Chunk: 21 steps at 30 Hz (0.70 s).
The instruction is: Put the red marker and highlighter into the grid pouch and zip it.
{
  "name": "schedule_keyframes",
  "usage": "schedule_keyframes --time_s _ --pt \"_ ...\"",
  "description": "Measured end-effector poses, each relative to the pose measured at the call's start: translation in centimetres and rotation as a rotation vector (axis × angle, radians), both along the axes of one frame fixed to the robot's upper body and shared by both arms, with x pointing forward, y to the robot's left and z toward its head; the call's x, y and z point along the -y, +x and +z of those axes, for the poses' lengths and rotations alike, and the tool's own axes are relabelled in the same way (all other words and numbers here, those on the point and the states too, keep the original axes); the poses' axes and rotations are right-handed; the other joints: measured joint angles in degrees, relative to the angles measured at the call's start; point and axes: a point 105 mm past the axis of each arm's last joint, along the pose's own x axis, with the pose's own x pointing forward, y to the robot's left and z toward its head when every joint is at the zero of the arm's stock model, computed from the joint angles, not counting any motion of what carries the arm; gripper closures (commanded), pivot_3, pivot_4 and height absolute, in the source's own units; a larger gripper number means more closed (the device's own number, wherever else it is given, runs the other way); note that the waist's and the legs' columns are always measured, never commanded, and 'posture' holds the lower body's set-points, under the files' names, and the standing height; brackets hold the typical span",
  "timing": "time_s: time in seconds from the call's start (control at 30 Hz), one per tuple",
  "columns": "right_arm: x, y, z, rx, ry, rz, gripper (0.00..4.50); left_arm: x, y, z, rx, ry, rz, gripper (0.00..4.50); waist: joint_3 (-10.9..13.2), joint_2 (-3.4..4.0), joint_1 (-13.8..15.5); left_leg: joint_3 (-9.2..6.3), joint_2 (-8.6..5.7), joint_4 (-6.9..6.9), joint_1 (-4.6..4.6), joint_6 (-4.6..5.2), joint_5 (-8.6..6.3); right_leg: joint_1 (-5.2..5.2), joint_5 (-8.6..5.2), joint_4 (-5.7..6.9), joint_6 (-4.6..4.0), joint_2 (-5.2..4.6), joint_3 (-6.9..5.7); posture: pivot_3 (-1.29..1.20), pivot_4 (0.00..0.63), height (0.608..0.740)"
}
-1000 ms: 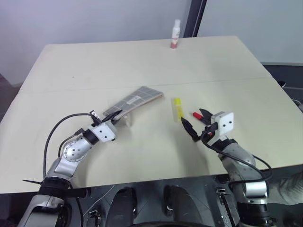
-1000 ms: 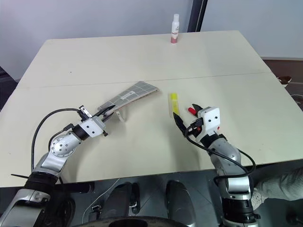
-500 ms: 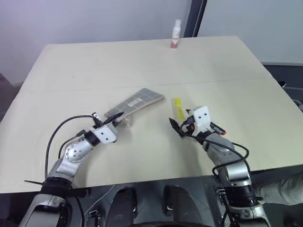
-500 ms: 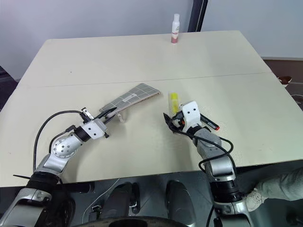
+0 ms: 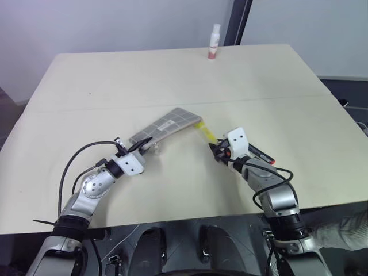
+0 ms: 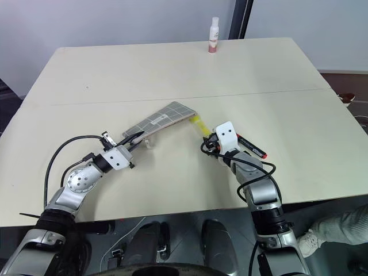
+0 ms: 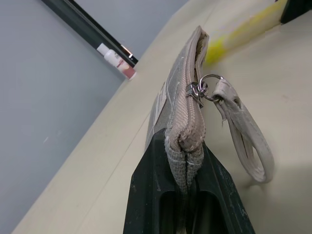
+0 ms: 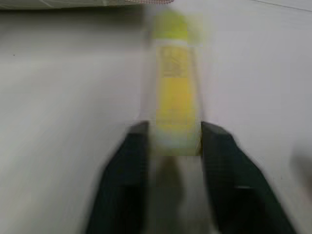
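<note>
The grid pouch (image 5: 171,121) lies slanted on the table, its near end raised between the fingers of my left gripper (image 5: 140,144), which is shut on it. In the left wrist view the zipper pull ring (image 7: 202,89) and pale cord loop (image 7: 244,138) hang beside the pouch's edge (image 7: 185,105). My right gripper (image 5: 216,150) is shut on the yellow highlighter (image 5: 203,129), whose far end points at the pouch's far corner. The right wrist view shows both fingers (image 8: 127,161) pressed against the highlighter (image 8: 173,92). The red marker (image 5: 262,154) lies on the table just right of my right hand.
A white and pink bottle (image 5: 213,41) stands at the table's far edge. The beige table (image 5: 115,80) stretches wide to the left and behind the pouch. Its front edge runs close under both arms.
My right gripper moved forward and left, came down over the highlighter and closed on it. The highlighter swung towards the pouch. The left gripper kept still with the pouch.
</note>
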Motion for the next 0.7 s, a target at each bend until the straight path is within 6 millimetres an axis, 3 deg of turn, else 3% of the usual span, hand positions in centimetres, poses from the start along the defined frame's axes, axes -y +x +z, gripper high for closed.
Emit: schedule_keyframes --time_s 0.3,0.57,0.7 --pt "2.4 0.3 0.9 0.020 0.028 -0.058 3.68 0.0 0.0 0.3 -0.007 -0.021 -0.002 4.50 0.0 0.00 0.0 0.00 0.00 0.00 -0.01 0.00 0.00 -0.01 0.00 0.00 0.01 0.02 0.00 0.00 0.150 0.740" --pt "4.1 -2.7 5.4 0.227 -0.097 0.291 3.68 -0.3 0.6 1.5 -0.101 -0.168 -0.032 4.50 0.0 -0.02 0.0 0.00 -0.03 0.00 -0.01 0.00 0.00 0.02 -0.01 -0.05 0.03 0.03 -0.01 0.00 0.150 0.740" --pt "3.7 -3.6 6.0 0.253 -0.132 0.403 3.68 -0.1 0.5 1.7 -0.142 -0.201 -0.078 4.50 0.0 -0.03 -0.1 0.01 -0.02 0.00 0.01 0.00 0.00 0.02 -0.02 -0.03 0.01 0.11 -0.02 0.00 0.150 0.740"
